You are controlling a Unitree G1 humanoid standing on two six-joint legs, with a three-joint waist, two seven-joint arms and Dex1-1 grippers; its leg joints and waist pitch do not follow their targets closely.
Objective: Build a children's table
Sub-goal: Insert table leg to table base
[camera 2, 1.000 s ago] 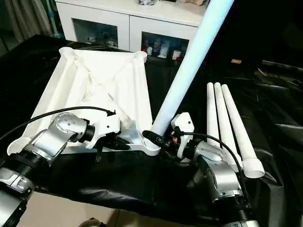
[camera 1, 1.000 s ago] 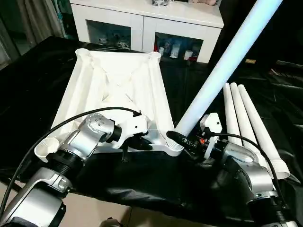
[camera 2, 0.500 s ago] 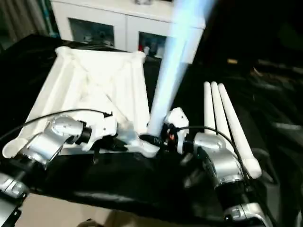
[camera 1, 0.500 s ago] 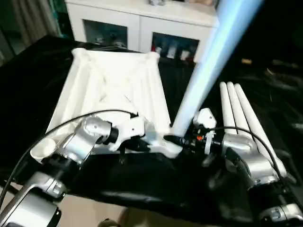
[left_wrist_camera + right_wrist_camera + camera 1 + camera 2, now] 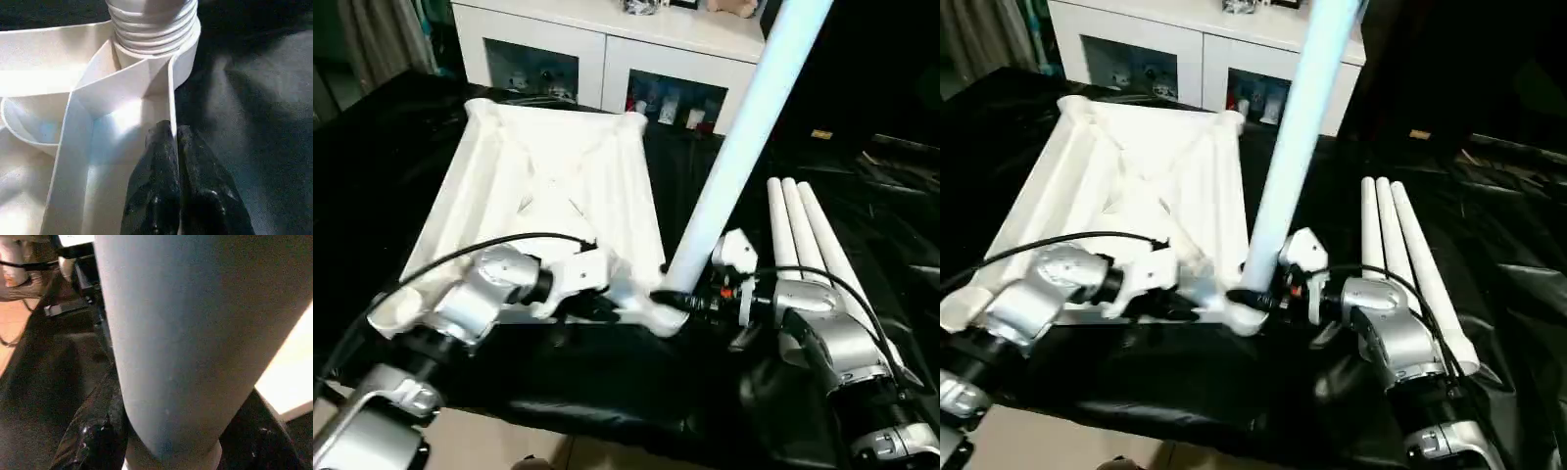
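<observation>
The children's table top [image 5: 548, 176] lies upside down on the black-draped work table, ribbed underside up. One white leg [image 5: 734, 147] stands in the near right corner socket [image 5: 668, 313] and leans up to the right. Its threaded end [image 5: 151, 24] sits in that socket. My right gripper [image 5: 683, 300] is shut on the leg just above the socket, with one finger [image 5: 93, 440] on each side of the tube. My left gripper [image 5: 171, 133] is shut on the thin side wall of the top beside the same socket, and shows again as my left gripper [image 5: 595, 307].
Three more white legs [image 5: 803, 235] lie side by side on the black cloth to the right of the top. A white cabinet with glass doors [image 5: 607, 49] stands behind the work table. The near left socket [image 5: 396, 311] holds nothing. The work table's front edge runs just below my forearms.
The leg has tipped more upright in the corner socket, my right gripper moving with it. The left gripper stays on the top's wall. The head camera has shifted slightly.
</observation>
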